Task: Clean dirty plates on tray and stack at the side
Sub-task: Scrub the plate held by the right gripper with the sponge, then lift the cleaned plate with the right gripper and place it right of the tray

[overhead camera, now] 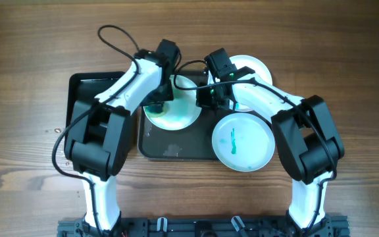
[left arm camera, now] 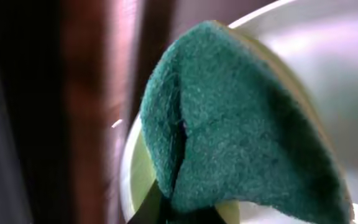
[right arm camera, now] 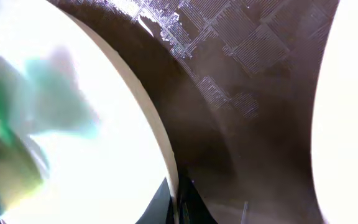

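A white plate [overhead camera: 179, 112] lies on the left part of the dark grey tray [overhead camera: 156, 143]. My left gripper [overhead camera: 156, 104] is shut on a green sponge [left arm camera: 241, 124] and presses it onto this plate [left arm camera: 129, 180], at its left side. My right gripper [overhead camera: 207, 99] is shut on the plate's right rim [right arm camera: 166, 155]. Teal smears show on the plate [right arm camera: 61, 99] in the right wrist view. A second plate [overhead camera: 243, 141] with a teal streak lies at the tray's right end, overhanging the rim. A third plate [overhead camera: 254, 67] lies on the tray's back right part, partly hidden by the right arm.
A smaller glossy black tray [overhead camera: 91, 85] lies to the left of the large tray, partly under the left arm. A wet patch [overhead camera: 173, 149] marks the large tray's front. Cables loop above both wrists. The wooden table [overhead camera: 347, 52] stretches around.
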You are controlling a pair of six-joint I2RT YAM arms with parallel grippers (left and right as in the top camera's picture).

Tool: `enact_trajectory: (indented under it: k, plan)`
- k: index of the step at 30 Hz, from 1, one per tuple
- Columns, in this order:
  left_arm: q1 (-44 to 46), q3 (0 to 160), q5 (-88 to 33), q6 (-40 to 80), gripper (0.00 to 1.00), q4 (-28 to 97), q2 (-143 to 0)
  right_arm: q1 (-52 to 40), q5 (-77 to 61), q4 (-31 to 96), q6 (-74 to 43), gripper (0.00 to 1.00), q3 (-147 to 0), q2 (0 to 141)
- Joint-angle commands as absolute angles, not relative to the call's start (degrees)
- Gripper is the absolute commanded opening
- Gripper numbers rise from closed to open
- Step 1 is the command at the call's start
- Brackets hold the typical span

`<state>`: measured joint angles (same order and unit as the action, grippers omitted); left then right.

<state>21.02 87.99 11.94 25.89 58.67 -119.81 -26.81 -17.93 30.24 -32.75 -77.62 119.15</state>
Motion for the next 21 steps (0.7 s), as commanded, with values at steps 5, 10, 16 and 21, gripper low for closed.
enact_trajectory:
  k: [5, 10, 16, 21]
  plan:
    - [16.01, 96.82, 6.44, 25.45, 0.04, 73.03, -102.32, -27.09, -14.76, 31.03, -29.23, 0.04, -77.21, 117.32]
    - [7.79, 96.86, 6.81, 22.9, 0.04, 75.2, -92.68, -31.86, 4.62, 34.79, -26.92, 0.04, -77.21, 107.98]
    - [0.6, 96.55, 10.52, 22.72, 0.04, 74.83, -90.94, -42.04, 35.57, 39.29, -25.41, 0.04, -77.21, 99.55]
    - [-0.75, 96.55, 10.5, 22.74, 0.04, 74.78, -91.64, -52.62, 63.44, 39.81, -20.75, 0.04, -77.21, 97.03]
